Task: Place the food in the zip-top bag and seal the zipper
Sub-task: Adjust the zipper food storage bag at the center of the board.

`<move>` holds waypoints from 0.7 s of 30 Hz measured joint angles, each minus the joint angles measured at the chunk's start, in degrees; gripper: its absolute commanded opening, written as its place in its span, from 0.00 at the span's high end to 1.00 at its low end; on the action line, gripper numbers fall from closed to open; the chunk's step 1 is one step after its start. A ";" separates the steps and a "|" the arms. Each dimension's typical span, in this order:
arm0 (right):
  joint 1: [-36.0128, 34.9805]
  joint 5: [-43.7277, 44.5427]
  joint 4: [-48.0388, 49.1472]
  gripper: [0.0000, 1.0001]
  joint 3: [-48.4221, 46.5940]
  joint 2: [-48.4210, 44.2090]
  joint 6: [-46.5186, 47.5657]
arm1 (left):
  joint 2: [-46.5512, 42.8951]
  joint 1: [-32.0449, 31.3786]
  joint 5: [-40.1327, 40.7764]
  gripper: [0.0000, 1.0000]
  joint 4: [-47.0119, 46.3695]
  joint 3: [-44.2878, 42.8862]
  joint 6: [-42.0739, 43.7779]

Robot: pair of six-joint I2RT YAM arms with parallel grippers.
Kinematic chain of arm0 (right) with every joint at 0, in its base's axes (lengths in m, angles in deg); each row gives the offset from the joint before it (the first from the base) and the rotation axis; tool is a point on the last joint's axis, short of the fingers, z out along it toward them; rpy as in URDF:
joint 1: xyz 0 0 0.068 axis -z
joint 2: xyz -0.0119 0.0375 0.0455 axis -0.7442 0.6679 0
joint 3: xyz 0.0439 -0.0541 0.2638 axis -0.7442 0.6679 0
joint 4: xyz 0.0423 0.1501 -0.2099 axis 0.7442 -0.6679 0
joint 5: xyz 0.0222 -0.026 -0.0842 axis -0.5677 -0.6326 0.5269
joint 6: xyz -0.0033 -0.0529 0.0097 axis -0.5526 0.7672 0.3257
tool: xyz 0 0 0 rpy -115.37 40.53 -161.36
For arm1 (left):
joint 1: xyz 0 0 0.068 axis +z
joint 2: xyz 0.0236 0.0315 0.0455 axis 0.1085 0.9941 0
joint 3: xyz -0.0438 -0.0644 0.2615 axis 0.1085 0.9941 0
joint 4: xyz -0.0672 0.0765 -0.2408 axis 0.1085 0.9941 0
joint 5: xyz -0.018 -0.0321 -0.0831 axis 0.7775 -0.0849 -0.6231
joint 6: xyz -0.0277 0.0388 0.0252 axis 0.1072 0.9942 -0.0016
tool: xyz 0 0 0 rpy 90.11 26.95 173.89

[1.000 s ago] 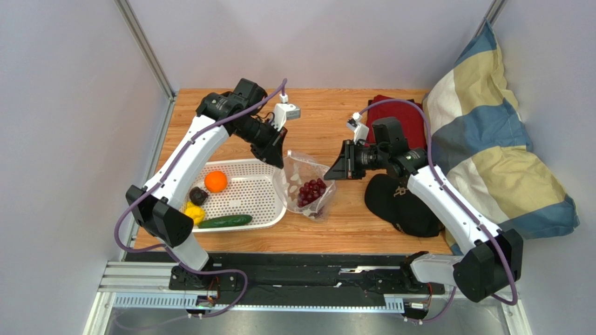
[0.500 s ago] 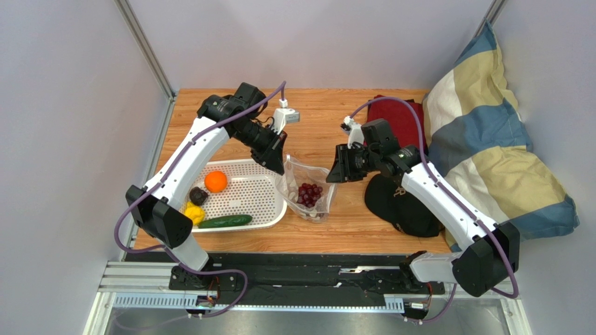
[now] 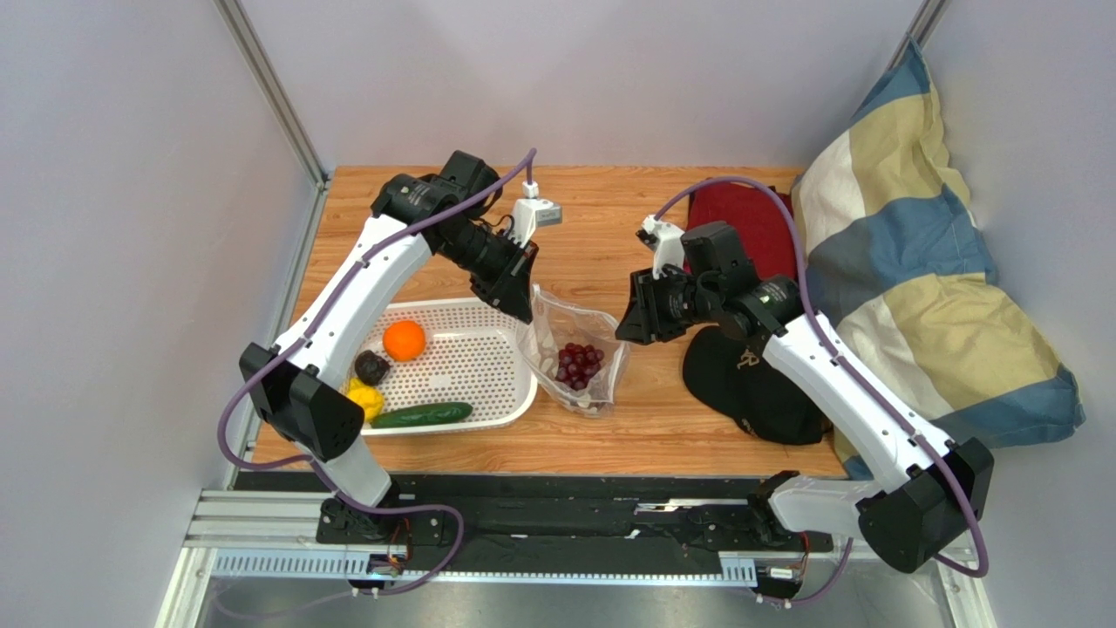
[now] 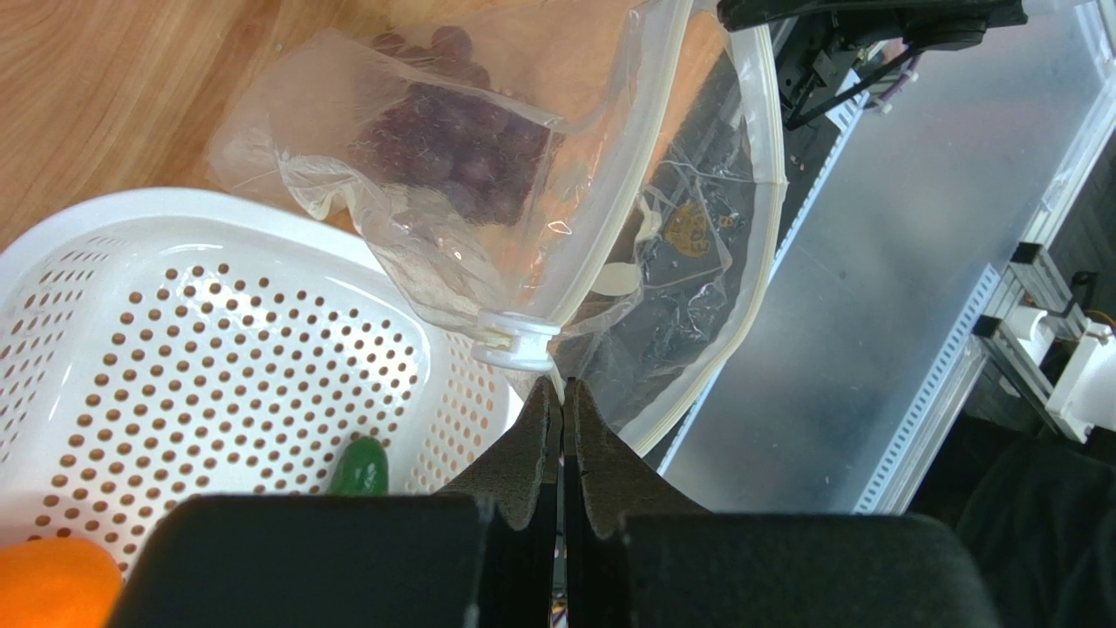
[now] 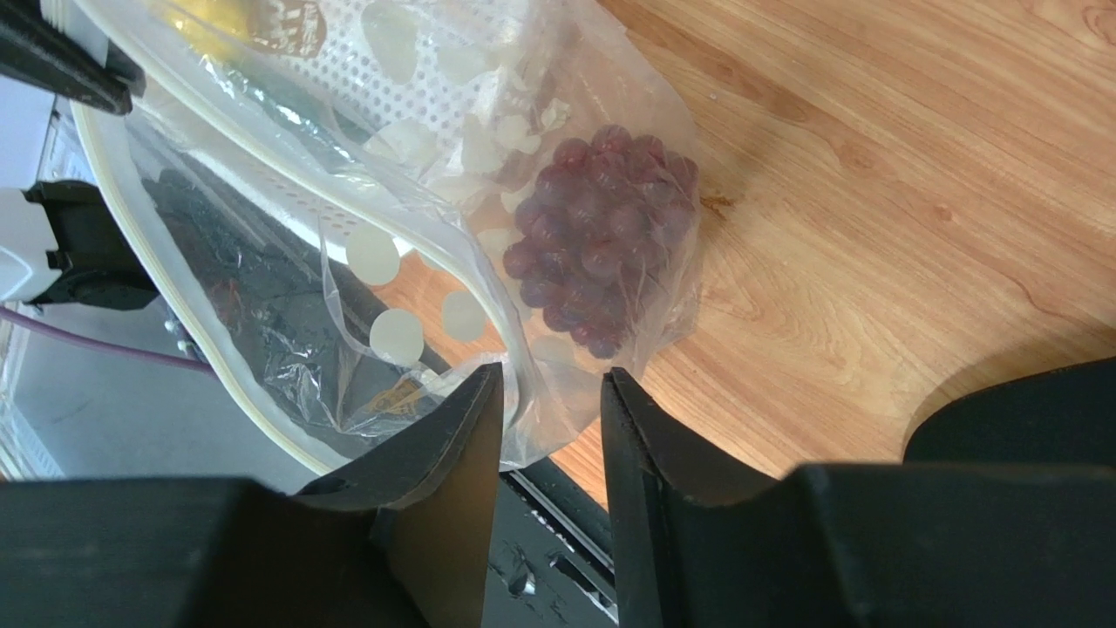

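Top external: the left gripper (image 3: 528,304) clamps the bag (image 3: 556,322) rim, grapes (image 3: 574,363) inside. The right gripper (image 3: 626,321), jaws apart at three o'clock, probably grips the bag's edge next.

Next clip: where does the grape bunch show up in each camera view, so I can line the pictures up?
Top external: the grape bunch is near the picture's centre, inside the zip-top bag, right of the white basket.
Left wrist: upper middle, seen through the bag's film.
Right wrist: centre, slightly right, in the bag lying on the wood.
Shared landmark: the clear bag around the grapes, in all three views.
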 measured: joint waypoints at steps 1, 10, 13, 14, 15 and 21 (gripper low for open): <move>-0.42 -0.07 0.00 0.80 0.00 0.02 0.35 | 0.00 0.00 0.00 1.00 0.00 0.00 0.00; -2.62 -1.20 -0.74 1.00 -0.90 0.74 1.97 | 0.00 0.59 0.46 1.00 -0.04 0.00 -0.90; -1.88 -4.37 -1.20 1.00 -1.20 0.61 1.18 | -0.52 1.49 5.57 0.96 -2.58 1.09 -3.37; -1.53 -6.29 -1.18 1.00 -1.18 0.61 0.26 | -1.57 1.66 7.85 0.93 -5.25 3.21 -4.55; -1.25 -8.09 -1.11 1.00 -1.18 0.68 -0.72 | -2.29 1.81 9.09 0.91 -6.75 4.70 -5.44; -0.52 -14.08 0.00 1.00 -1.38 4.61 -5.42 | -3.65 2.01 12.44 0.01 -15.34 9.25 -10.23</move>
